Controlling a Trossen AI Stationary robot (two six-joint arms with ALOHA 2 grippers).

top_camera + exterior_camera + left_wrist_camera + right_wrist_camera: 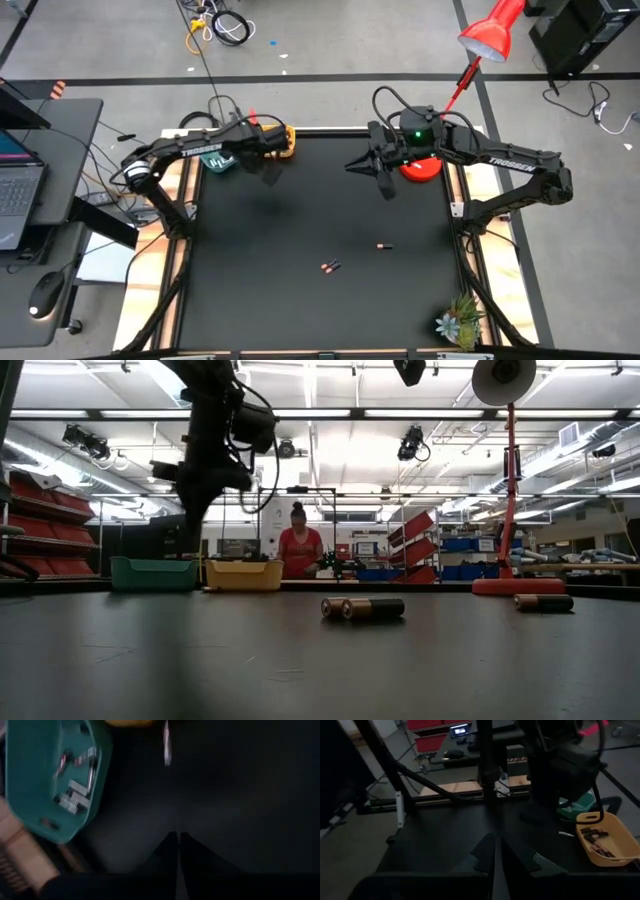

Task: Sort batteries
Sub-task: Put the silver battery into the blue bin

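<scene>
Left gripper [270, 172] pinched empty beside teal plastic bin [215, 160], right gripper [385, 185] closed empty, three small dark copper-ended batteries [331, 266] mid-table

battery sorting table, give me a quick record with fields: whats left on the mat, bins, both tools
batteries on mat: dark pair with copper ends lying side by side near the middle; a single one apart, toward the right arm's side
stray battery: a whitish one on the mat beside the yellow bin
teal bin: far left corner, holds whitish batteries
yellow bin: next to the teal bin, holds dark batteries
left tool: shut, empty, above the mat by the bins
right tool: shut, empty, above the mat's far right part
red lamp base: far right edge
</scene>
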